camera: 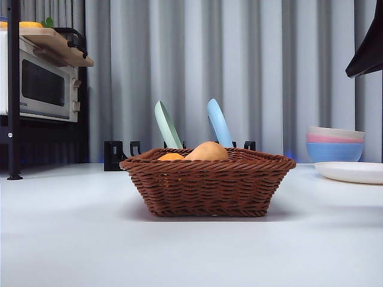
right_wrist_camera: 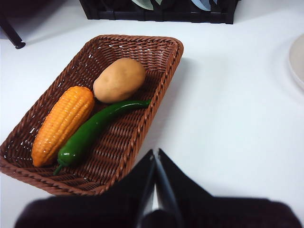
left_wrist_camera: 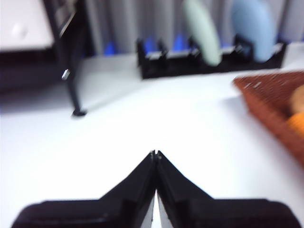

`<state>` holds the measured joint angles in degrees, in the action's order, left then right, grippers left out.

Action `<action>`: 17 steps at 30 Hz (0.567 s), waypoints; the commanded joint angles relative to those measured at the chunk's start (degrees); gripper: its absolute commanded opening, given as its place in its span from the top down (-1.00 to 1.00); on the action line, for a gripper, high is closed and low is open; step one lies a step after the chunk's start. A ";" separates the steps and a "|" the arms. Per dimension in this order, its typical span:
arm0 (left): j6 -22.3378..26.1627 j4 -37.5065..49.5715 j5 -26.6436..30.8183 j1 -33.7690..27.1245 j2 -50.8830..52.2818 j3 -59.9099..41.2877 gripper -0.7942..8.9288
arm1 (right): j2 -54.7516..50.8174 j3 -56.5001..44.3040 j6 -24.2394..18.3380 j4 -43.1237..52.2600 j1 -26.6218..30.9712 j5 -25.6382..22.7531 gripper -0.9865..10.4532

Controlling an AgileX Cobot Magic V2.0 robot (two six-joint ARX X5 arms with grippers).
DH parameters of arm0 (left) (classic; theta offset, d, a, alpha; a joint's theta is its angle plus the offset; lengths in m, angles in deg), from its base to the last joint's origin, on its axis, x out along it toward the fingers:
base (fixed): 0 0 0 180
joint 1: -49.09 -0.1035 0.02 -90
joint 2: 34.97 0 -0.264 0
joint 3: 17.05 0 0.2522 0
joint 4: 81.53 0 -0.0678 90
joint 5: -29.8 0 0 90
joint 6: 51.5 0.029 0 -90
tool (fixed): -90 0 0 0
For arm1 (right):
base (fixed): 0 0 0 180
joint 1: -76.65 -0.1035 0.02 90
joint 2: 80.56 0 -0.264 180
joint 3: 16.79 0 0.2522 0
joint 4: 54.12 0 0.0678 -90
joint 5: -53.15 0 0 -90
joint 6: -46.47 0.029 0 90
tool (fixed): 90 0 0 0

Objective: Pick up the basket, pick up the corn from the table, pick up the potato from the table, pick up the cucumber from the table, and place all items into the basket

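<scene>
both grippers are seen with jaws pressed together and nothing held: the right gripper [right_wrist_camera: 155, 153] is raised above bare table [right_wrist_camera: 228, 104] just beside the basket [right_wrist_camera: 161, 80], and the left gripper [left_wrist_camera: 155, 154] is positioned over white tabletop, the basket rim at the right edge of its frame. the basket is set at the centre of the front view. inside it, the corn [right_wrist_camera: 62, 124], the cucumber [right_wrist_camera: 92, 129] and the potato [right_wrist_camera: 118, 80] are laid side by side, the cucumber touching the potato. a dish rack [camera: 116, 154] is noted behind.
</scene>
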<state>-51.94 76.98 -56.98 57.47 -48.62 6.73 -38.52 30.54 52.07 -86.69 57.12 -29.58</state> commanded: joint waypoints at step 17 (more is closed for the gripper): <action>-0.87 -3.08 -0.57 -4.79 12.68 -9.84 0.84 | 0.04 -0.17 0.52 0.28 -0.02 -0.17 0.82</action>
<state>-52.60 74.08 -57.41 52.88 -36.34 -2.27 -38.52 30.54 52.07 -86.69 57.12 -29.58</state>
